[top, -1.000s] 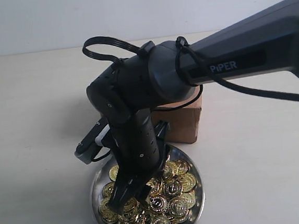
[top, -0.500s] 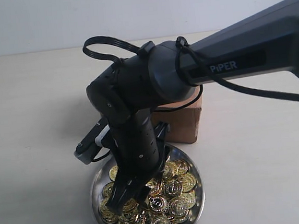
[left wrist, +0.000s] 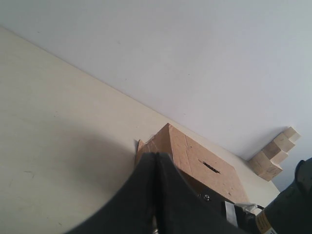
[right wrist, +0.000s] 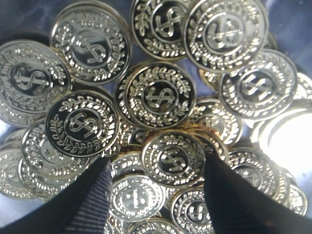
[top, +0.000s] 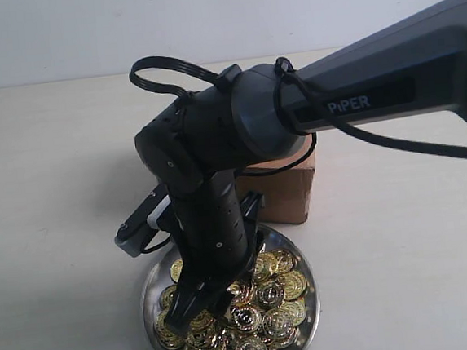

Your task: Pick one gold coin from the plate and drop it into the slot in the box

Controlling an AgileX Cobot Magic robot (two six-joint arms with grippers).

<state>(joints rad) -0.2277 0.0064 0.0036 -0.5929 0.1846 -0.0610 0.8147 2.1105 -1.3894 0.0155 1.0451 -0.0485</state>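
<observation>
The silver plate [top: 148,295] lies near the front edge, heaped with gold coins [top: 270,296]. My right gripper [top: 203,313] reaches down into the pile, and its arm hides part of the plate. Seen from the right wrist, this gripper [right wrist: 157,165] is open. Its two dark fingers [right wrist: 92,195] straddle a gold coin [right wrist: 173,158] lying flat on top of the others. The brown cardboard box [top: 286,192] stands just behind the plate. In the left wrist view the box [left wrist: 187,153] shows its slot [left wrist: 211,167] on top. My left gripper [left wrist: 155,157] is shut and empty, held well above the table.
A stack of pale wooden blocks [left wrist: 274,155] sits by the wall beyond the box. The right arm's black cables [top: 167,70] loop above the wrist. A white wall runs along the back of the cream table [top: 53,174].
The right gripper has shifted slightly sideways in the coin pile. Everything else stays where it was.
</observation>
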